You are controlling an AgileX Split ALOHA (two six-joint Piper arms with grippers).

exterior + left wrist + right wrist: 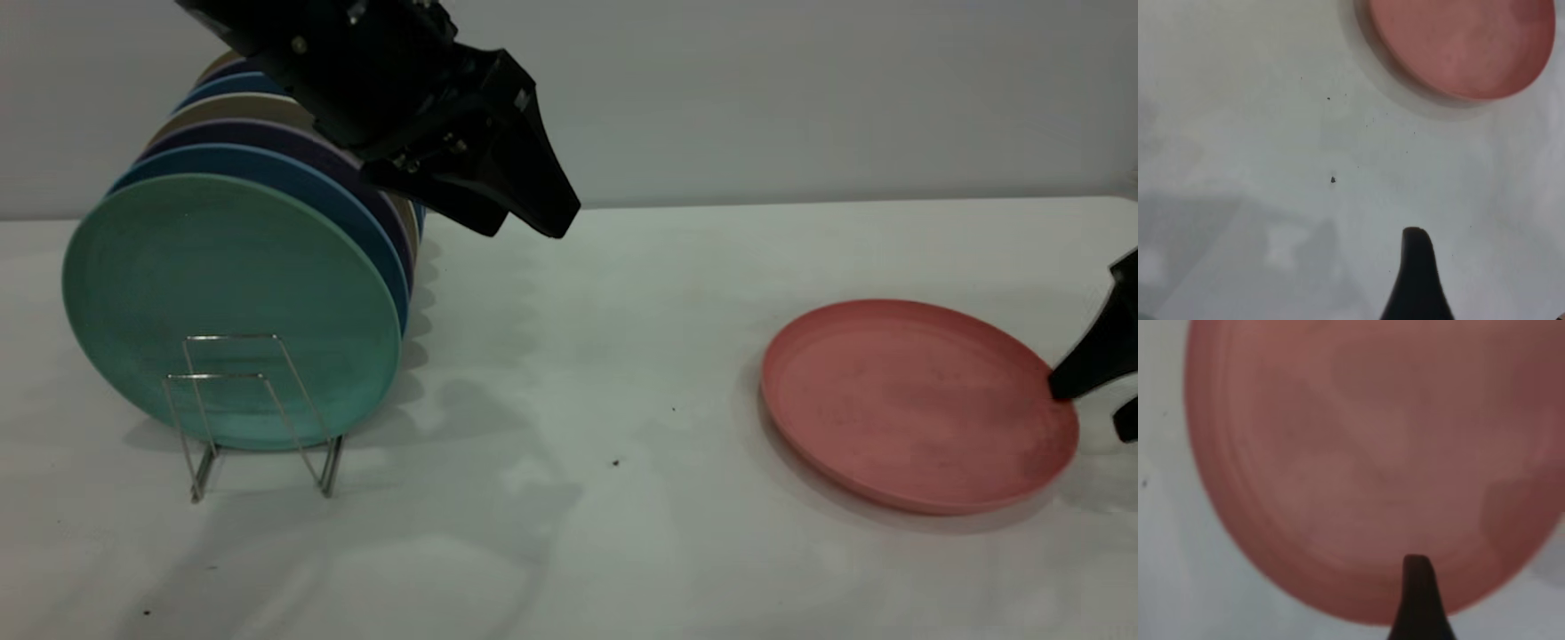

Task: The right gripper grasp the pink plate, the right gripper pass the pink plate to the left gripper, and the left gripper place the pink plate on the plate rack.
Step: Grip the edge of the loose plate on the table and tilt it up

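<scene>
A: What are the fingers of the black right gripper doing?

B: They are standing apart at the right rim of the round, salmon-pink matte plate: one tapered finger is moving its tip just above the rim, the other is sitting lower, just outside the edge. The right wrist view is showing one finger lying over the plate's rim.

A: And the plate itself?

B: It is lying flat on the white counter, well apart from the thin silver wire plate rack, which is holding a row of upright plates with a mint-green plate in front.

A: The black left gripper?

B: It is hanging above the counter beside the racked plates, fingers wide apart, holding nothing.
</scene>
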